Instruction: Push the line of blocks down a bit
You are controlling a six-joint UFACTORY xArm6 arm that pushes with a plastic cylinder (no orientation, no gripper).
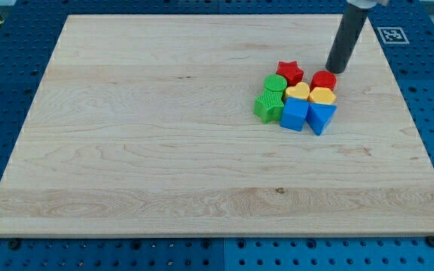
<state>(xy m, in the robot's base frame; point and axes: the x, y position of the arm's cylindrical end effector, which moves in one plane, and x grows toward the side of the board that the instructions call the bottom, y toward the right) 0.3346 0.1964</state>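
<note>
Nearest the view's bottom lay a broad bare stretch of the pale wooden board (164, 173), which sat on a blue perforated bench (6, 68). Farther up, right of centre, the blocks stood packed in a tight cluster, touching one another. Front row: a blue cube (294, 114) and just to its right a blue triangular block (322, 117). To their left a green ridged block (268, 105) with a green round block (275, 83) just above it. Behind the blue pair sat a yellow heart-shaped block (298, 92) and a yellow hexagonal block (322, 95). Farthest row: a red star-shaped block (289, 72) and a red rounded block (323, 80). My tip (334, 70) stood on the board just above and slightly right of the red rounded block, close to it; whether it touched could not be told. The dark rod (347, 38) rose toward the view's top edge. No fingers on this rig, so nothing was open, closed or held; the rod only pushes. Judged step: tip set at the far side of the cluster, the push toward the view's bottom about to start or barely begun. The next move would call for a short, steady stroke downward through the red rounded block, kept centred; an off-centre push could likely fan the right-hand column out and leave the left side behind.
</note>
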